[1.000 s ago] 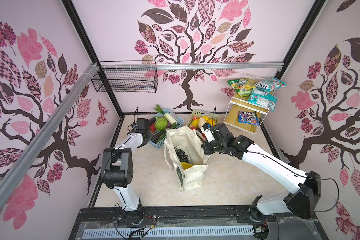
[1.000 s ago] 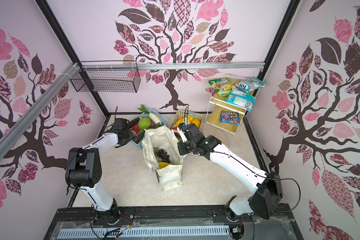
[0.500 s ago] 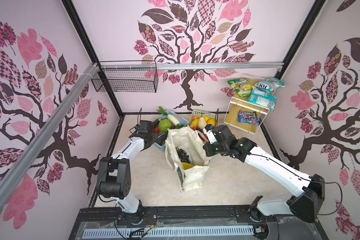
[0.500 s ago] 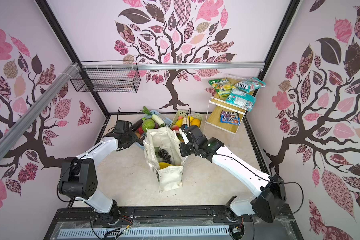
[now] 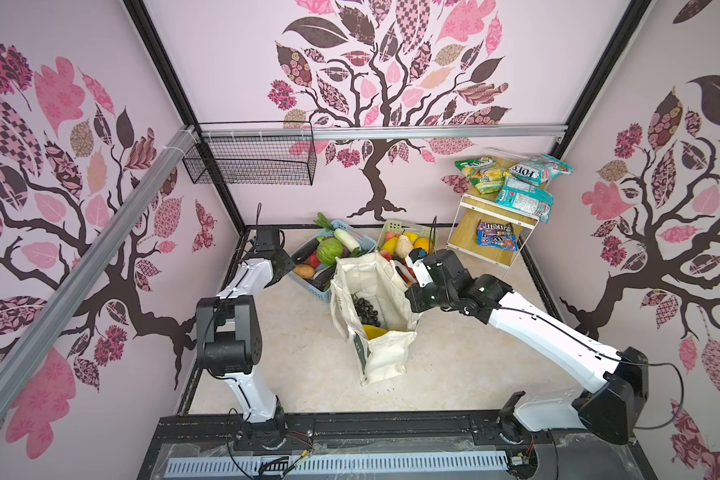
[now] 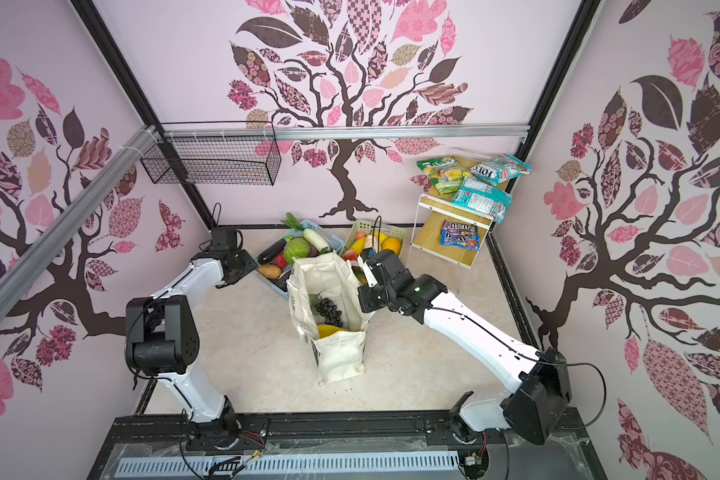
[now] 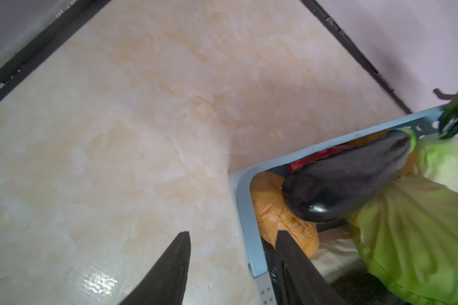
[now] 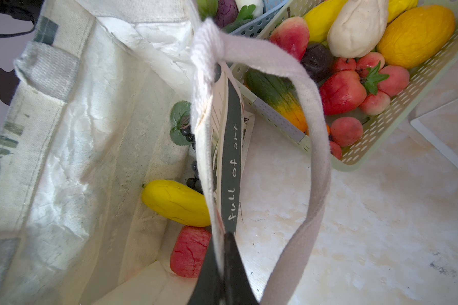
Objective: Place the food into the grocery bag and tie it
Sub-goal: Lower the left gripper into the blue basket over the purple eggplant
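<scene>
The cream grocery bag [image 5: 385, 357] [image 6: 341, 357] stands open mid-floor. Inside lie a dark grape bunch [image 5: 364, 309] [image 6: 328, 311], a yellow banana [image 8: 175, 202] and a red fruit [image 8: 189, 250]. My right gripper [image 8: 224, 237] [image 5: 410, 286] is shut on the bag's right rim [image 8: 205, 158]. My left gripper [image 7: 233, 233] [image 5: 285, 270] is open and empty, one finger outside the blue basket's corner and one inside. The green cabbage [image 7: 407, 237] [image 5: 330, 250] and white radish [image 5: 347, 240] lie in that basket. The blue M&M's packet [image 5: 496, 240] lies on the shelf.
The blue basket [image 7: 245, 206] [image 5: 308, 282] also holds a dark eggplant [image 7: 341, 182] and an orange item. A pale-green basket [image 8: 381, 124] of fruit stands behind the bag. The white rack [image 5: 466, 232] carries Fox's candy bags [image 5: 516, 178]. A wire basket [image 5: 250, 153] hangs on the back-left rail.
The left jaws have opened wider, and the left arm has shifted a little at the blue basket's near corner. The right gripper has kept its hold on the bag's rim.
</scene>
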Robot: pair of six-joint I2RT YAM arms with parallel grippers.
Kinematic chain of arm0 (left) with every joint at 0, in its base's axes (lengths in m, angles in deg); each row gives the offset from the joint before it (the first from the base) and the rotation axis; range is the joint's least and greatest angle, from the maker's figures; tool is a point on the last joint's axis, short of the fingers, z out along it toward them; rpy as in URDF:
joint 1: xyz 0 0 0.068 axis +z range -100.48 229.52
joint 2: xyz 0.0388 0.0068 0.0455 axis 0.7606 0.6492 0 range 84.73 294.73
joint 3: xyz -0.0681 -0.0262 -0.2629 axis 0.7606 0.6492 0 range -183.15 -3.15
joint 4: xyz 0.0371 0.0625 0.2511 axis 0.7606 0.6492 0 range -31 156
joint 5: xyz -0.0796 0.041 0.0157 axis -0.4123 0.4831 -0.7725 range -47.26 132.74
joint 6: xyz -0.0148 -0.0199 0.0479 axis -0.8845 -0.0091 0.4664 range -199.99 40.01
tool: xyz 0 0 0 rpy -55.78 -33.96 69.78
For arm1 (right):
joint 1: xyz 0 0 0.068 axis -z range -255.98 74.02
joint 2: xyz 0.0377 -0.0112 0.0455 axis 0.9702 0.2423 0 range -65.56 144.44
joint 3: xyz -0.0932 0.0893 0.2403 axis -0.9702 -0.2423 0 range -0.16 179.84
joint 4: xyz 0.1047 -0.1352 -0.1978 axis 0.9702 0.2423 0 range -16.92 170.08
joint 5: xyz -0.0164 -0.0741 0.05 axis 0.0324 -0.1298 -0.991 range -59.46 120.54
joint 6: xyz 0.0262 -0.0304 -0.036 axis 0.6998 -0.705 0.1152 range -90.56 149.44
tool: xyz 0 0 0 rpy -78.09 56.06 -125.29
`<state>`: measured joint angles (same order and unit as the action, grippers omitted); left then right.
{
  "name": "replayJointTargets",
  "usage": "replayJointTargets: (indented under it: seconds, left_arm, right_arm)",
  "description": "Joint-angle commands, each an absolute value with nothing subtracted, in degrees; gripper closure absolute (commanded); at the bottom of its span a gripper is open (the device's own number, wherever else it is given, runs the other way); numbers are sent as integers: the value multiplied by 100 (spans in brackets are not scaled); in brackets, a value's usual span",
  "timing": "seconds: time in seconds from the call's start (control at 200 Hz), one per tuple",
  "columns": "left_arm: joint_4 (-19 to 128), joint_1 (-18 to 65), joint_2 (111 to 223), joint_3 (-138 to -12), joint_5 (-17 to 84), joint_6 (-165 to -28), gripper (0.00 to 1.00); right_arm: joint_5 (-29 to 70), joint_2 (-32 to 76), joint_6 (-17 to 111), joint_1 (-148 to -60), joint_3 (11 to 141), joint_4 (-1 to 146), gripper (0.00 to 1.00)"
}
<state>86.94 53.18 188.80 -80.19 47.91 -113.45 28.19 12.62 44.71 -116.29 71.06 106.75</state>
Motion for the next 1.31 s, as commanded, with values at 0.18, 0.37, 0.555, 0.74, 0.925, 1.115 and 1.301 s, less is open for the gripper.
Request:
replayJointTargets:
  seconds: [0.18, 0.37, 0.555, 0.74, 0.925, 1.115, 1.301]
  left_arm:
    - [8599, 5321, 19459, -8524, 5259, -11260, 56]
    - [8585, 5419, 19449, -8359, 5459, -11365, 66]
    - [8430, 5644, 18887, -7605, 5430, -11697, 69]
    - [8413, 5644, 18507, -7020, 5145, -11888, 77]
    - [8242, 5610, 17939, -6265, 4832, -12523, 77]
    - [8051, 5379, 17476, -5709, 5156, -13613, 80]
    - [8307, 5045, 17389, -5721, 5945, -14731, 82]
  right_arm:
    - [2863, 1429, 4430, -11614, 7408, 10663, 100]
    - [2853, 1425, 4452, -11609, 7424, 10675, 100]
    - [2778, 1407, 4499, -11614, 7401, 10631, 100]
    - [2611, 1354, 4600, -11613, 7301, 10493, 100]
    - [2604, 1230, 4640, -11620, 7185, 10456, 100]
    - [2579, 1138, 4670, -11617, 7084, 10437, 100]
    - [2584, 1048, 4667, -11623, 6972, 10419, 100]
